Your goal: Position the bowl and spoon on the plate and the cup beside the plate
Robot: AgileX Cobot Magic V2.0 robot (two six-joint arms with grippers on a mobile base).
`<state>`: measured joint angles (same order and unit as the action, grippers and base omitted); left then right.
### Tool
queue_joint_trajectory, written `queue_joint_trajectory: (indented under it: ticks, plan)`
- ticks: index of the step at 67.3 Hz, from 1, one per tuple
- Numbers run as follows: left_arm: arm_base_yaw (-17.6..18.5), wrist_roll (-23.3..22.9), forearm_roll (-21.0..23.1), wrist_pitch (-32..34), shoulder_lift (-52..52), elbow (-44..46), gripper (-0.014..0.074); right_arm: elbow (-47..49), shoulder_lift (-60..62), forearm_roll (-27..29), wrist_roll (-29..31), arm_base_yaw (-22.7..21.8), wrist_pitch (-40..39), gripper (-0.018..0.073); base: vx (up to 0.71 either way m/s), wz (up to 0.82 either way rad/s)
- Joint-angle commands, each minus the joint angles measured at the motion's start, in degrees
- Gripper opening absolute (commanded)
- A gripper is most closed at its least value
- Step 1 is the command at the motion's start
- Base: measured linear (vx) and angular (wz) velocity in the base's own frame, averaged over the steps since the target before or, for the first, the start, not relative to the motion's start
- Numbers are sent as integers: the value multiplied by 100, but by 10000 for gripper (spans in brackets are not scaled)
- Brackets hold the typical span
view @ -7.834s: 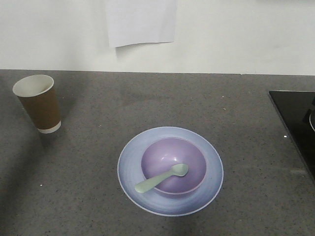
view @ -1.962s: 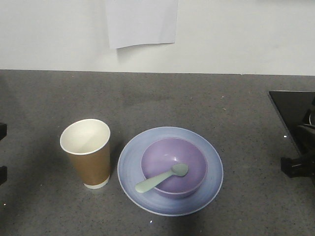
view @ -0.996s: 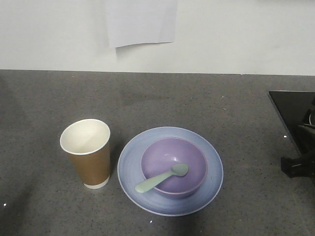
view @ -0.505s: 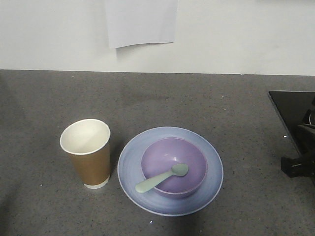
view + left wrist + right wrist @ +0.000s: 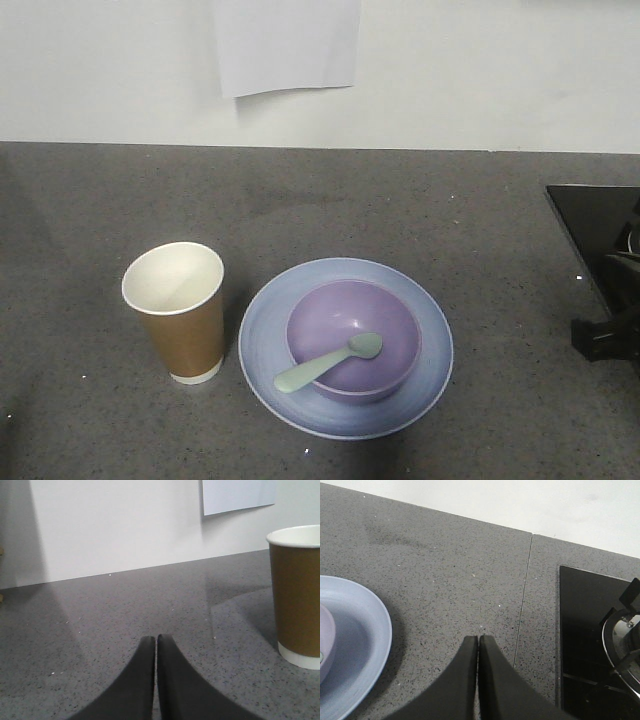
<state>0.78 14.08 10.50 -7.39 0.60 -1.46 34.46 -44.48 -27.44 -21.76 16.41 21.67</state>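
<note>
The pale blue plate (image 5: 262, 345) lies at the front centre of the grey counter. On it sits the lavender bowl (image 5: 330, 312), and the mint-green spoon (image 5: 326, 365) lies in the bowl with its handle over the front-left rim. The brown paper cup (image 5: 180, 318) stands upright just left of the plate. My left gripper (image 5: 156, 639) is shut and empty, low over the counter to the left of the cup (image 5: 297, 590). My right gripper (image 5: 478, 639) is shut and empty, to the right of the plate (image 5: 360, 645). A sliver of the bowl (image 5: 324, 642) shows at the frame's left edge.
A black cooktop (image 5: 600, 225) with a burner (image 5: 625, 645) is set into the counter at the right. A white wall with a sheet of paper (image 5: 285, 45) runs along the back. A dark part of the right arm (image 5: 605, 335) shows at the right edge.
The cup has gone from the back left of the counter to beside the plate. The left arm has drawn back out of the front view. Nothing has moved in the last half second.
</note>
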Motion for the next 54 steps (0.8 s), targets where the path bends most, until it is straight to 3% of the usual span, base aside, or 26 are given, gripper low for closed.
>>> queue_joint_trajectory:
  ticks: [1,10,54]
  plan:
    - [8,-707,-575,434,-32,37,-8,165,9,-146,16,-30,-383,-6,0,0]
    - [8,-1254,-830,406,-32,37,-8,165,9,-146,11,-30,-382,-6,0,0]
    - [8,-1254,-830,332,-32,43,-8,165,9,-146,11,-30,-376,-6,0,0]
